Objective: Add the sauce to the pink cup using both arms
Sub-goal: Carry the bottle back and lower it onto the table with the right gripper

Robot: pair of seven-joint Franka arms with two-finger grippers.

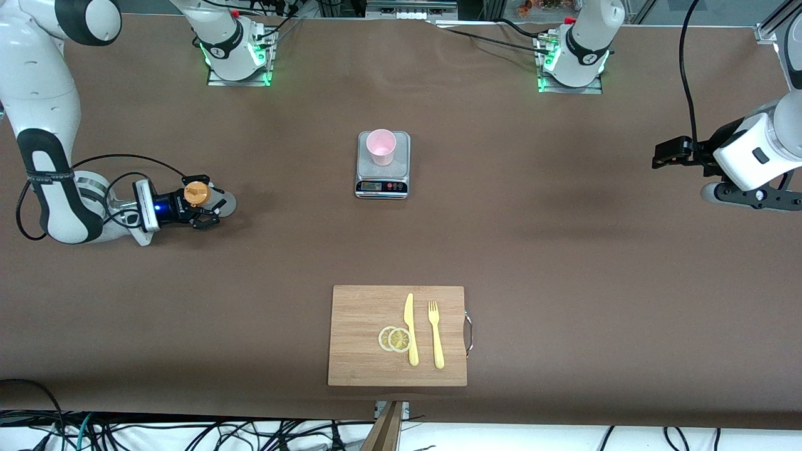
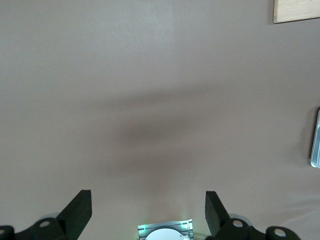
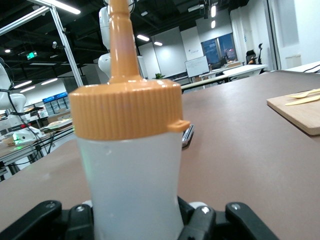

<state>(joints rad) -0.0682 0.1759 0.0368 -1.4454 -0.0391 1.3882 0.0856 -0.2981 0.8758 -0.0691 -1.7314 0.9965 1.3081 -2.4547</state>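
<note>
The pink cup (image 1: 381, 146) stands on the scale (image 1: 383, 181) (cutting board (image 1: 363, 338) nearer the front camera).
</note>
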